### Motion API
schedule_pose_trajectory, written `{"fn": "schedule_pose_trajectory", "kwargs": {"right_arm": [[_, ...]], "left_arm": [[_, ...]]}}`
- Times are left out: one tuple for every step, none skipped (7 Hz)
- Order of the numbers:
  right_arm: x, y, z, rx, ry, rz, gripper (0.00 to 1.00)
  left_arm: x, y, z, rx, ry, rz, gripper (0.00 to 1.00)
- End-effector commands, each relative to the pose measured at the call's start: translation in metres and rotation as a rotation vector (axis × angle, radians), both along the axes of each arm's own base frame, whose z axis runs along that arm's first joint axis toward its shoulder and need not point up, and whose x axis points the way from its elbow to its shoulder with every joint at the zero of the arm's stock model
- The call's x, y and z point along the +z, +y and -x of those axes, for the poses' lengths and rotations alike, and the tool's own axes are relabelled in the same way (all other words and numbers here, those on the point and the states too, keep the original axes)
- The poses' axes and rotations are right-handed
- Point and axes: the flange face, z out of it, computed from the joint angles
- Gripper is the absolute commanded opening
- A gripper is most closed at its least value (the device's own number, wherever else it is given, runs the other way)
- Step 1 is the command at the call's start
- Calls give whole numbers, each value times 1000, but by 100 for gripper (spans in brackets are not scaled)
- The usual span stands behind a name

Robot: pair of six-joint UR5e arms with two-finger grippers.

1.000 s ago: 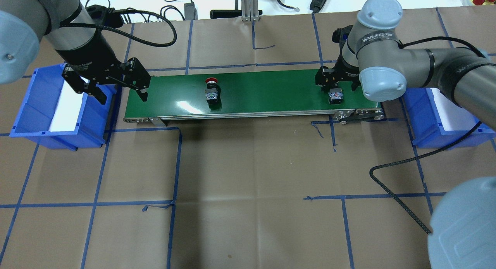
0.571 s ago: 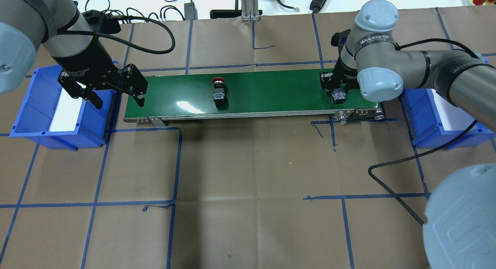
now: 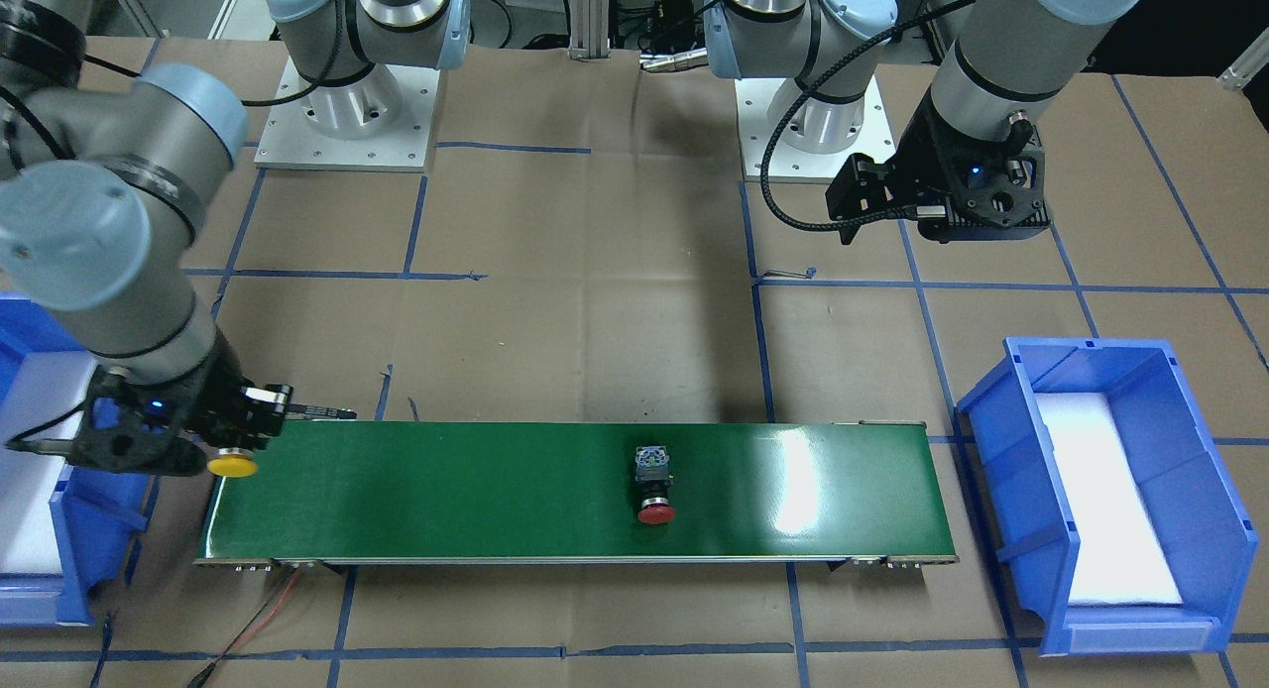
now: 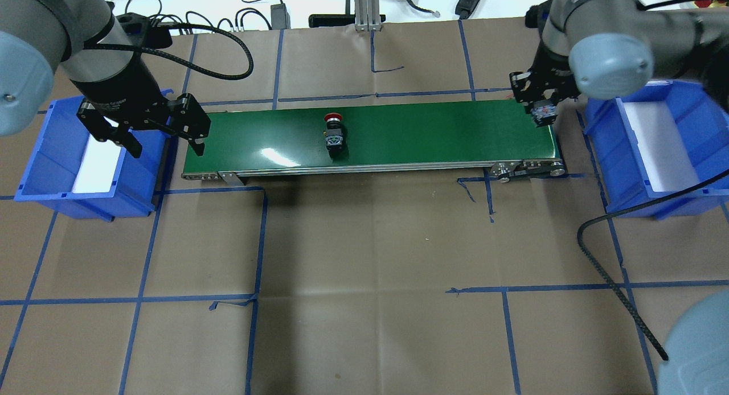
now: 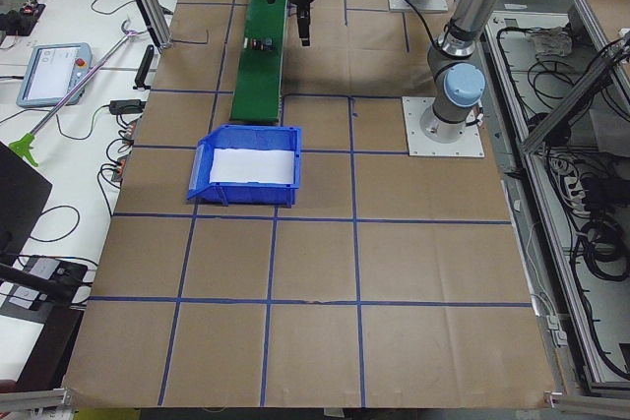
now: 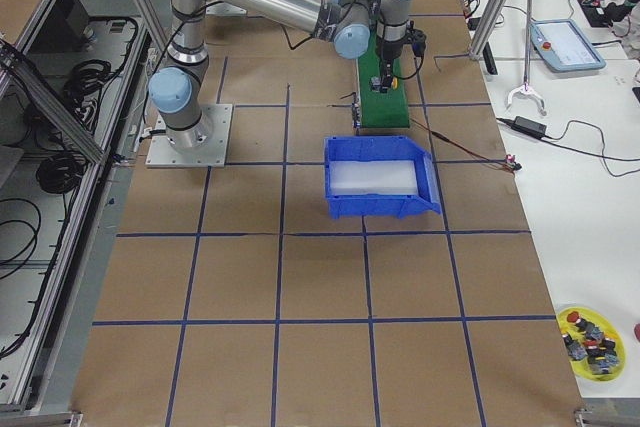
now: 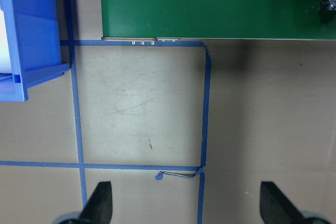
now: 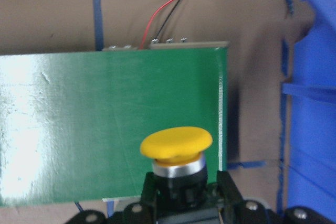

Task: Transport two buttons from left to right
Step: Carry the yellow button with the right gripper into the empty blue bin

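The yellow-capped button (image 8: 176, 145) is clamped by its black collar in my right gripper (image 4: 541, 107), lifted above the right end of the green conveyor belt (image 4: 427, 133), beside the right blue bin (image 4: 603, 144). Its yellow cap also shows in the front-facing view (image 3: 232, 464). The red button (image 4: 333, 130) lies on its side near the middle of the belt, cap toward the far edge. My left gripper (image 4: 167, 147) is open and empty, over the brown paper on my side of the belt.
Both bins hold a white liner. Blue tape lines cross the brown paper table cover (image 4: 364, 270). A black cable (image 4: 615, 275) hangs from the right arm over the table. Red and black wires (image 8: 163, 19) leave the belt's right end.
The right gripper shut on the yellow button and lifted it toward the right bin. The red button travelled right along the belt. The left gripper drifted slightly left, still open.
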Motion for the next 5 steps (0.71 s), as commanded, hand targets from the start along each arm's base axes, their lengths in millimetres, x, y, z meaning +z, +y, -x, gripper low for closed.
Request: {"fn": "schedule_pose_trajectory", "kwargs": {"right_arm": [[62,1,127,122,2,-16,5],[58,8,181,153,5,-21,5],[44,15,222,153,10,-18,5],[9,23,240,165,5,17,5],[-26,40,251,172,-45,30,5]], "left_arm": [[-1,-1,0,4,0,1,100],[-1,-3,0,6,4,7,100],[-1,-3,1,6,3,9,100],[-3,-3,3,-12,7,4,100],[-3,-3,3,-14,10,4,100]]}}
